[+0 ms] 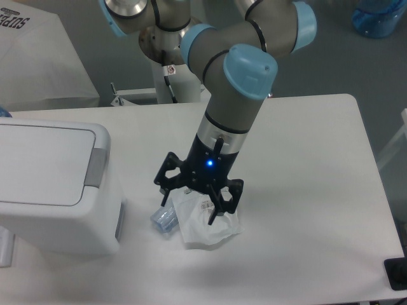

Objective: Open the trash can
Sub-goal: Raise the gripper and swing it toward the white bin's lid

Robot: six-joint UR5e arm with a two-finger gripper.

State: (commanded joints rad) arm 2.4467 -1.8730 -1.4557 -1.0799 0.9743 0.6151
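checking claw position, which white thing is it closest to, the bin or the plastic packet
The plastic packet: the claw hangs right over it, mid-table. The trash can sits apart at the left edge, lid shut.

This looks like a robotics lab or test cell. A grey-and-blue industrial arm (229, 76) rises from a white pedestal bolted at the far edge of a plain white table (318, 190), over a bare grey floor (356, 63). A white sheet or bag with printed lettering is beyond the far left corner, and what may be a blue water jug (379, 16) sits at the far right.
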